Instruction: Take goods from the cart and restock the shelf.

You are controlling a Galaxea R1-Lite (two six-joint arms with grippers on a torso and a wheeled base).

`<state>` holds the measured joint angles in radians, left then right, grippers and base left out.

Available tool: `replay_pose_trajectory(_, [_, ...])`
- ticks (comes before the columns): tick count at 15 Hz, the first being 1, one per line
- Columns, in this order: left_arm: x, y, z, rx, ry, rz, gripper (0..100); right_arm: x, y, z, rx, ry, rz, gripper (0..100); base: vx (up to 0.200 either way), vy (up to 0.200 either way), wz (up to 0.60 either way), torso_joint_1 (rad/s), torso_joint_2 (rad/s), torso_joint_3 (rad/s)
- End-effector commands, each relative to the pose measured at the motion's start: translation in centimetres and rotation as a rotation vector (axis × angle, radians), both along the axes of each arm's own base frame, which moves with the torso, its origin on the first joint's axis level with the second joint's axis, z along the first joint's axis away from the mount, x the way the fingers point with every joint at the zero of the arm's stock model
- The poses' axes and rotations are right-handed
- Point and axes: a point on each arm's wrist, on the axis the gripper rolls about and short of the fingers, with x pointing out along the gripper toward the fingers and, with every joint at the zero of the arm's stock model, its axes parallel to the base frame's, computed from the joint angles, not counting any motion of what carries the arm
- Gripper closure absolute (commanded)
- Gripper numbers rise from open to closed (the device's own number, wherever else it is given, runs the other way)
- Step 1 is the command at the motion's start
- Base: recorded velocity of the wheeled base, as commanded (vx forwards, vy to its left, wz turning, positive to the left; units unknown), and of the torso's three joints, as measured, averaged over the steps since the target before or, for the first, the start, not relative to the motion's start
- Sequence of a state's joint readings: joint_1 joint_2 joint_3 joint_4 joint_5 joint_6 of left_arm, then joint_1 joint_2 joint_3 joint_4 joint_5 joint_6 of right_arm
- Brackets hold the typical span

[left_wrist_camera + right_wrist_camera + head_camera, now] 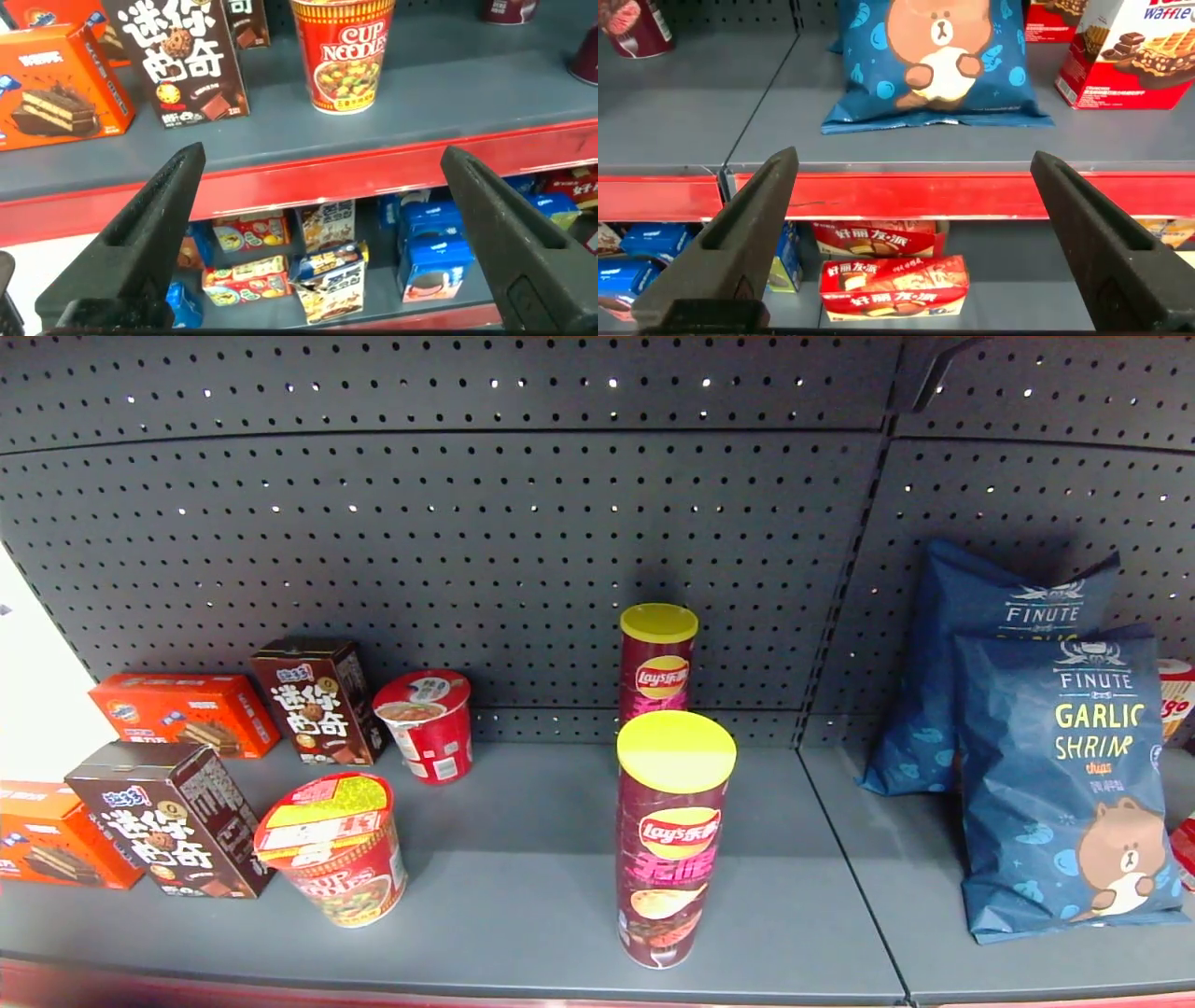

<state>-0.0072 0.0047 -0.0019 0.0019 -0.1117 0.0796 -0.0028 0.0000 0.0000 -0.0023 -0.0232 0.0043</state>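
Shelf point(523, 868) is part stocked. In the middle, two tall chip cans stand in a line, both upright with yellow lids on: front can point(674, 840) near the shelf's edge, back can point(657, 658) against the pegboard wall point(467, 551). Left of them are the big noodle cup point(334, 849) up front and the small noodle cup point(427, 723) further back. Next left are the front brown box point(173, 817) and back brown box point(319, 698), then two orange boxes point(182, 712) at the far left. In the right bay, the front blue bag point(1064, 784) overlaps the back blue bag point(980, 653).

Left hand point(322, 157): fingers spread wide, nothing between them, out in front of the shelf's red edge, below the big noodle cup. Right hand point(915, 159): also wide and empty, before the red edge below the front blue bag. A waffle box point(1120, 47) sits just beside that bag. The lower shelf point(1008, 252) holds small boxes, probably snack cakes.
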Motion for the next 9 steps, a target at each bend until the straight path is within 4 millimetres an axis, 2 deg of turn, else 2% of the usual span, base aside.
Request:
replay_pose_trajectory(1, [0.02, 0.01, 0.0, -0.003, 0.002, 0.005, 0, 0.0, 0.0, 0.01, 0.0, -0.001, 0.0, 0, 0.0, 0.0, 0.0, 0.0, 0.0, 0.0])
replay_pose_trajectory(9, [0.02, 0.01, -0.02, -0.021, 0.005, 0.007, 0, 0.0, 0.0, 0.01, 0.0, -0.001, 0.0, 0, 0.0, 0.0, 0.0, 0.0, 0.0, 0.0])
